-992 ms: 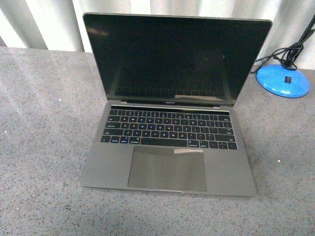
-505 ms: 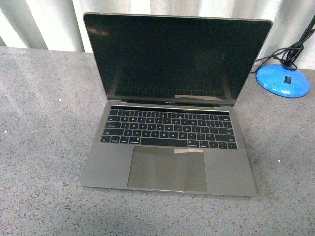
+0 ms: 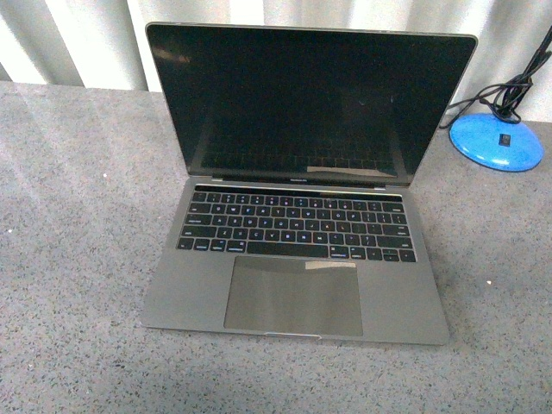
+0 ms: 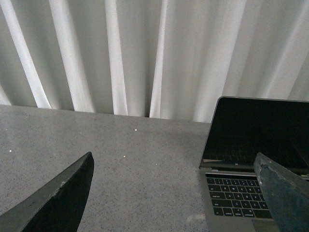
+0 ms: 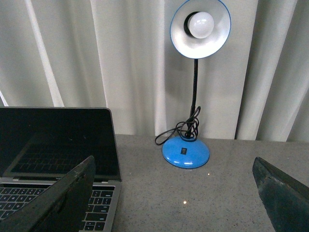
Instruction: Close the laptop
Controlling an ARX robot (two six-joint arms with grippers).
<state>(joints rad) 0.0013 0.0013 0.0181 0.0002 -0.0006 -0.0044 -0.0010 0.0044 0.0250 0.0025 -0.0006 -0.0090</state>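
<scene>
The laptop [image 3: 297, 216] stands open in the middle of the grey speckled table [image 3: 69, 259], its black screen upright and dark, keyboard and trackpad facing me. Neither arm shows in the front view. My left gripper [image 4: 176, 193] is open with nothing between its fingers, hanging over bare table left of the laptop [image 4: 251, 159]. Over the table to the laptop's right, my right gripper [image 5: 174, 198] is also open and holds nothing; one finger overlaps the laptop [image 5: 58, 145] keyboard corner in that view.
A blue desk lamp [image 5: 193, 87] with a round base [image 3: 497, 141] and coiled black cord stands at the back right, close to the screen's right edge. White curtains [image 4: 145, 53] hang behind the table.
</scene>
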